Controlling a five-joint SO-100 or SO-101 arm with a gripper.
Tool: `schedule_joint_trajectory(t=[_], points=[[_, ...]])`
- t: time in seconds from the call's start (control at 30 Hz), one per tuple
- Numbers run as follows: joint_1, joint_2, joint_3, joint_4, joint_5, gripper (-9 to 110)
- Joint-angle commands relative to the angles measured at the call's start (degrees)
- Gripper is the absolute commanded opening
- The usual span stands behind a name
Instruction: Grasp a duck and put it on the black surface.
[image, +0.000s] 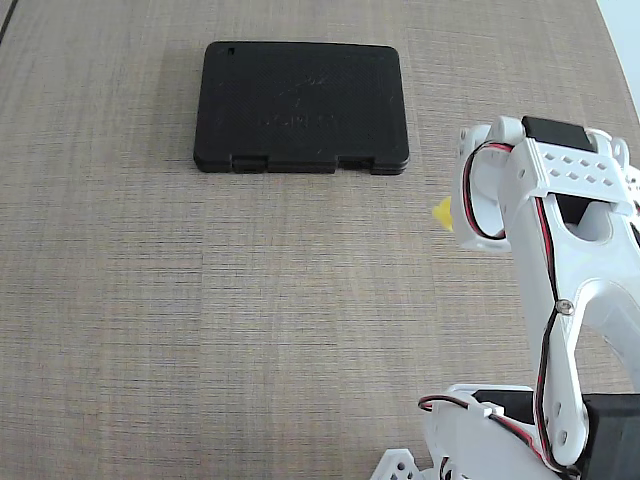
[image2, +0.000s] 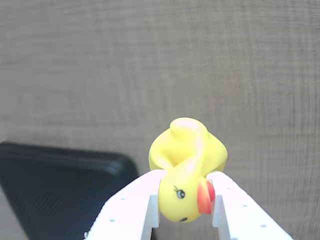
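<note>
Looking through the wrist view, you have the duck (image2: 187, 160) pinched by its head between the two white fingers (image2: 131, 207) of the gripper (image2: 184, 212). The jaws are clamped on it, one finger on each side of the head, with the red-orange beak against the right finger and a black eye facing the camera. The yellow body sticks out beyond the fingertips, with the woven tan table (image2: 150, 60) behind it. The black surface (image2: 60, 190) fills the lower left corner of that view, showing one rounded corner, and the duck is not over it.

In the fixed view, you can see only a sliver of the duck (image: 441, 213) poking out from the left side of the white arm (image: 560, 300), which stands at the right. The black surface (image: 300, 105) lies far and left of it on the table (image: 200, 330), notched edge facing near, well apart from the duck.
</note>
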Motion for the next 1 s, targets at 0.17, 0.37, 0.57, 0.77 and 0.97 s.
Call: schedule_joint_trajectory(t=[0.17, 0.37, 0.57, 0.77, 0.97], points=[[-19.0, -5.7, -33.3, 14.7, 0.6, 2], [-28.5, -24.7, -45.8, 14.9, 0.6, 2], [-29.1, -42.1, -54.1, 11.9, 0.6, 2], [-26.8, -50.7, -57.4, 5.8, 0.6, 2], [-23.1, -52.2, -58.2, 3.3, 0.6, 2]])
